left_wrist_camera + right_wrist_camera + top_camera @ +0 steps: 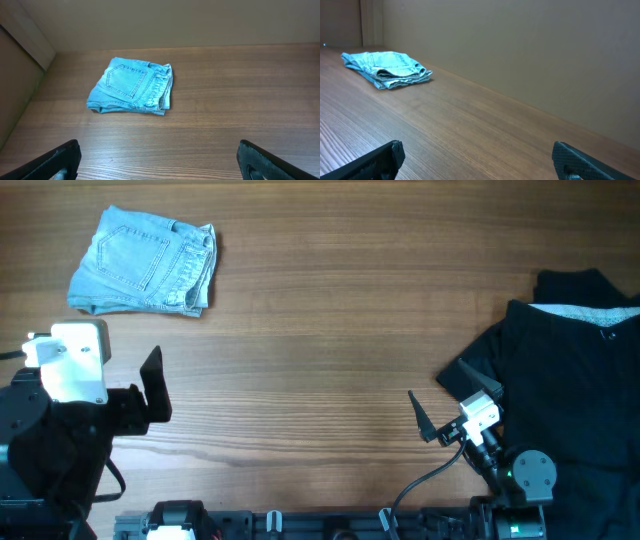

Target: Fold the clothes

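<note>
At ten o'clock on the bench (320, 340), the denim shorts (145, 262) are lying folded in a neat bundle, back pocket facing up. The left pincer (153, 388) is hovering at eight o'clock, gaping wide and gripping nothing. Moving across, the right pincer (424, 420) is sitting at five o'clock, also spread open and empty, just beside the black garment (570, 370), which is sprawling unfolded at four o'clock.

No text, label or number can be read anywhere (not on cloth or arms).
</note>
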You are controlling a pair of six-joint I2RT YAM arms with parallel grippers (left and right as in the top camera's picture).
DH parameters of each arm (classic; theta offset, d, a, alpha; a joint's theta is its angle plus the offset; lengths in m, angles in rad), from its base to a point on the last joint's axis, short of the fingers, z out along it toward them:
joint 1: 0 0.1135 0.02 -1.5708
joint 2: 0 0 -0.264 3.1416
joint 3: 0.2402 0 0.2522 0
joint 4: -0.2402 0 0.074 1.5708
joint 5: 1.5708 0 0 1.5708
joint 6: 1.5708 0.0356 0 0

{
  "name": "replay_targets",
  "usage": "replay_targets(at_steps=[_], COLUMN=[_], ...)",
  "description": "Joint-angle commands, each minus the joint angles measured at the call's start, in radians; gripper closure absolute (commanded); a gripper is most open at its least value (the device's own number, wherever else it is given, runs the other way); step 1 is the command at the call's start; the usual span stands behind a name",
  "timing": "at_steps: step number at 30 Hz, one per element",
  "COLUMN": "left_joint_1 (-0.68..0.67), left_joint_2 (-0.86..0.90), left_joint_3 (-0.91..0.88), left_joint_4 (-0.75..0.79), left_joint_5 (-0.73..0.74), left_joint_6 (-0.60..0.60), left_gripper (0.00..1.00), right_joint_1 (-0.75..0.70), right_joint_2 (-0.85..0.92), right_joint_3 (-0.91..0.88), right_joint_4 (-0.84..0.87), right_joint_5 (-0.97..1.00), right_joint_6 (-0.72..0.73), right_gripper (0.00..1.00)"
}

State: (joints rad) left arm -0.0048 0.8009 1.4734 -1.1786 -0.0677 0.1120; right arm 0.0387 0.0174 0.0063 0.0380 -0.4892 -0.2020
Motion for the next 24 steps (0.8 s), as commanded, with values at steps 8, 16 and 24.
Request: replay_targets(at_steps=[8, 16, 24], left_joint_1=[-0.005, -0.005, -0.011], left_joint_2=[-0.001, -0.001, -0.014], left_joint_3=[0.000, 0.000, -0.001], left_joint_4=[0.003, 0.003, -0.005], left_joint_5=[-0.012, -0.012, -0.113], left_joint_6=[0.011, 0.011, 0.014], left_gripper=[0.00, 0.00, 0.00], right_joint_1=[0.002, 0.002, 0.002], right_joint_2=[-0.013, -0.013, -0.013], right_joint_3=[-0.001, -0.001, -0.001], right_joint_4=[-0.001, -0.001, -0.001], right_joint_5=[-0.005, -0.005, -0.005], right_joint_6=[0.019, 0.019, 0.019], right_gripper=[0.00, 0.01, 0.00])
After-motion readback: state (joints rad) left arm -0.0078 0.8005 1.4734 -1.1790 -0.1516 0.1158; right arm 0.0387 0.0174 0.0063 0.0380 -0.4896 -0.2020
